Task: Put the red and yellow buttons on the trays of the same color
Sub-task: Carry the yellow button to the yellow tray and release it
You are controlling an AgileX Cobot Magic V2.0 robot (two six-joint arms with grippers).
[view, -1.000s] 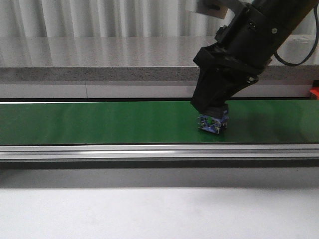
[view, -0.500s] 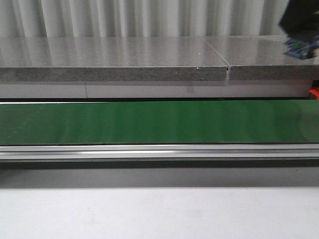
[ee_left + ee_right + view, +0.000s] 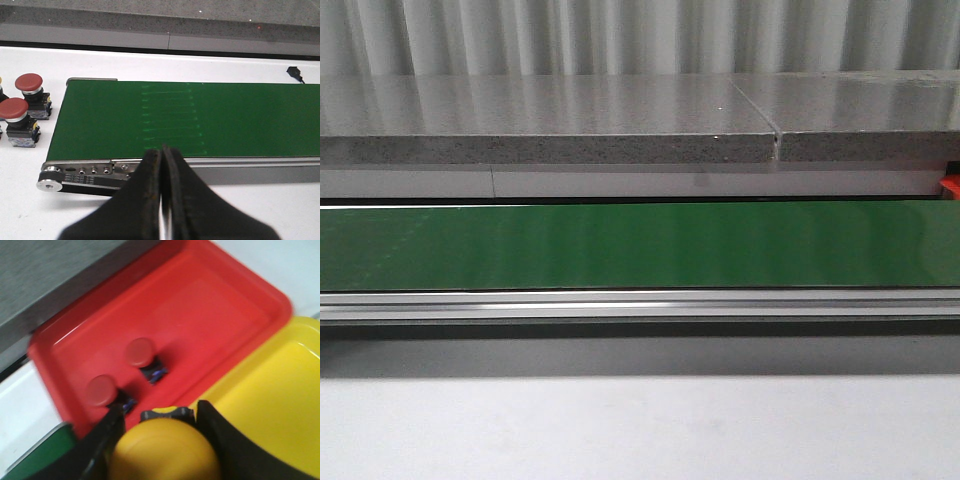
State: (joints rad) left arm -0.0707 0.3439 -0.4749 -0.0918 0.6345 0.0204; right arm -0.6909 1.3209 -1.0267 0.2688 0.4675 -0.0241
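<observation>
My right gripper [image 3: 161,414] is shut on a yellow button [image 3: 165,450], whose big yellow cap fills the space between the black fingers. It hangs over the border between the red tray [image 3: 215,300] and the yellow tray [image 3: 280,390]. Two red buttons [image 3: 139,351] [image 3: 101,390] stand in the red tray. My left gripper [image 3: 162,150] is shut on nothing, above the near rail of the green conveyor belt [image 3: 225,115]. Two more red buttons [image 3: 28,83] [image 3: 13,108] stand on the white table beside the belt's end. Neither gripper shows in the front view.
The green belt [image 3: 640,245] runs across the front view with a metal rail [image 3: 640,303] in front and a grey stone ledge [image 3: 550,120] behind. A small black item [image 3: 295,73] lies on the table past the belt. The belt's end [image 3: 35,455] adjoins the red tray.
The right arm lifted the button off the belt, swung up and to the right, and left the front view. The belt now shows bare there.
</observation>
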